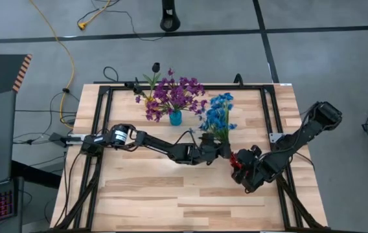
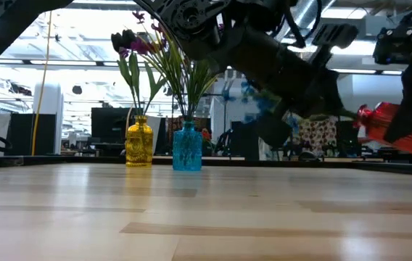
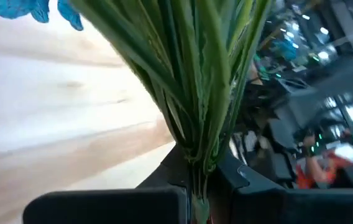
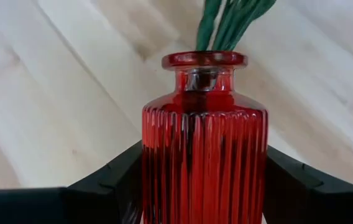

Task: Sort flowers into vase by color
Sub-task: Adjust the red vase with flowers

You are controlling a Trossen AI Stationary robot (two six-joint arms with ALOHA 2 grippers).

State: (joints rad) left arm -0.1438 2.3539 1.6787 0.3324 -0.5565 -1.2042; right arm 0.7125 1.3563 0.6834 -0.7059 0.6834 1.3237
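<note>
Fingers of our left gripper (image 1: pixel 225 150) were clamped on the green stems of the blue flowers (image 1: pixel 219 115), above mid-table. Our right gripper (image 1: pixel 241 166) held the red ribbed glass vase (image 4: pixel 203 143) between wide-set fingers, stems entering its neck. Purple flowers (image 1: pixel 175 96) stood in the blue vase (image 2: pixel 187 146), beside a yellow vase (image 2: pixel 139 142). Pale wooden planks (image 1: pixel 171 194) formed the tabletop; behind lay a bright workshop with monitors.

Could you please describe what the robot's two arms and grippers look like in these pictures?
Both arms are black and jointed. The left arm has a silvery round joint near its base and thin dark cables alongside. The right arm is bulkier. The left gripper and right gripper have flat, matte black fingers.
</note>
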